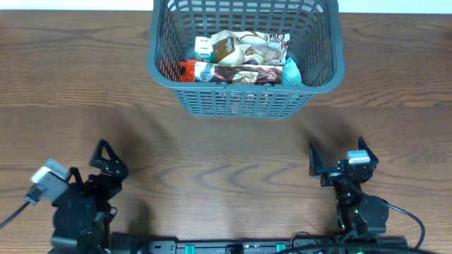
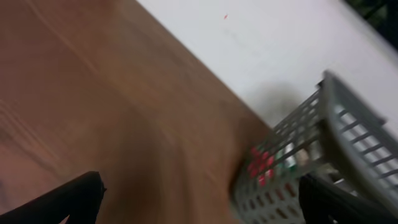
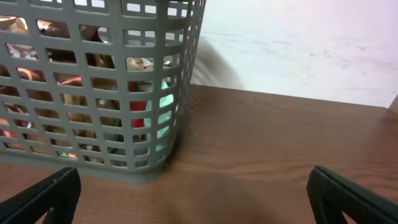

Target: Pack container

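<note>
The container (image 1: 244, 101), a dark grey lattice basket, stands at the back centre of the table. Several snack packets (image 1: 240, 58) lie inside it. My left gripper (image 1: 111, 159) rests near the front left, open and empty, far from the basket. At the front right my right gripper (image 1: 337, 149) is also open with nothing between its fingers. In the left wrist view the container (image 2: 351, 127) shows blurred at the right, with my left gripper (image 2: 202, 196) spread wide over bare wood. The right wrist view shows the container (image 3: 184, 93) ahead to the left of my right gripper (image 3: 193, 193).
The wooden table (image 1: 226, 162) runs between the arms and the basket. A white wall (image 3: 298, 43) rises behind the table's far edge. Cables and a dark base bar (image 1: 233, 247) lie along the front edge.
</note>
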